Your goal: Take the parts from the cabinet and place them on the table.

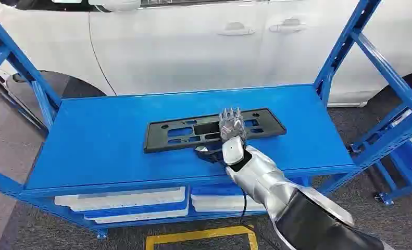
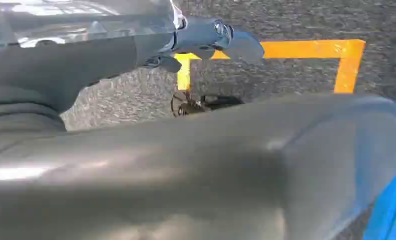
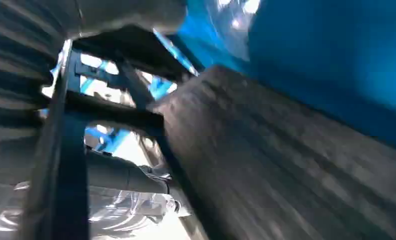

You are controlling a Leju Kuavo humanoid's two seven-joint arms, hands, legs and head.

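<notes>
The plate part [image 1: 214,130] is held above the shelf [image 1: 99,140], near its middle; the right robot hand [image 1: 233,127] grips the part's right half. A car [image 1: 193,41] stands behind the shelf; trays [image 1: 120,200] sit below it.

The part [image 1: 193,133] was a flat black plastic plate, long and rectangular, pierced with slots and holes. My right hand held it above my blue shelf [image 1: 99,140], near the middle, its long side running across, slightly tilted.

A black slotted plate [image 1: 214,129] is held by the right hand above the middle of the blue shelf [image 1: 99,140].
</notes>
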